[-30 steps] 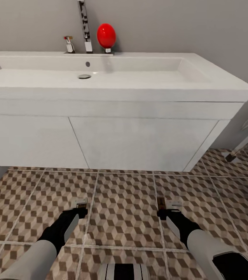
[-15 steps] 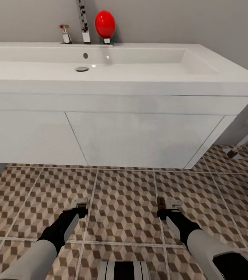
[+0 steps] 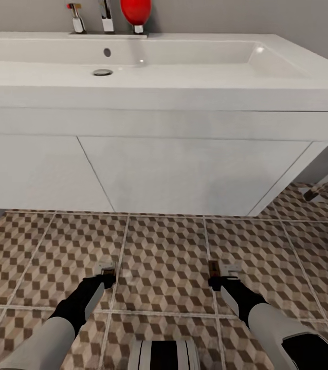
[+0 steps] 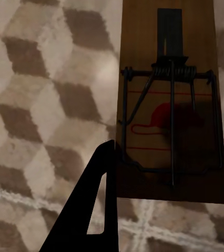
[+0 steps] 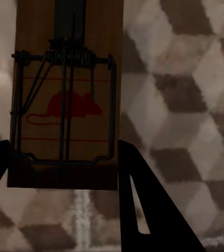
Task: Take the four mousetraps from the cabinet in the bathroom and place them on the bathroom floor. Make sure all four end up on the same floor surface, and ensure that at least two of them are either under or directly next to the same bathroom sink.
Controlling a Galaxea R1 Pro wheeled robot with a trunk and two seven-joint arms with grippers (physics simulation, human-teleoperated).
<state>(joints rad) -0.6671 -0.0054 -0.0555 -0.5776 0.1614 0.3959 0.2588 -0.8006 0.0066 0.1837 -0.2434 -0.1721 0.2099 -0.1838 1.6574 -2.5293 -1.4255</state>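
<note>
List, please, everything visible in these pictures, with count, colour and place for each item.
bathroom sink: one, white, on the white vanity against the grey wall.
tap: one, chrome, behind the basin.
red object: one, beside the tap.
bathroom floor: brown, beige and white cube tiles.
mousetraps: two, brown wood with dark wire, one in the left gripper, one in the right.
left gripper: black, over the floor.
right gripper: black, over the floor.

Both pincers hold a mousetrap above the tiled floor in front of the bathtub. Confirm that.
Wrong on one point: the head view shows the white bathroom sink, not a bathtub. The left pincer and right pincer each hold a mousetrap above the tiled floor.
</note>
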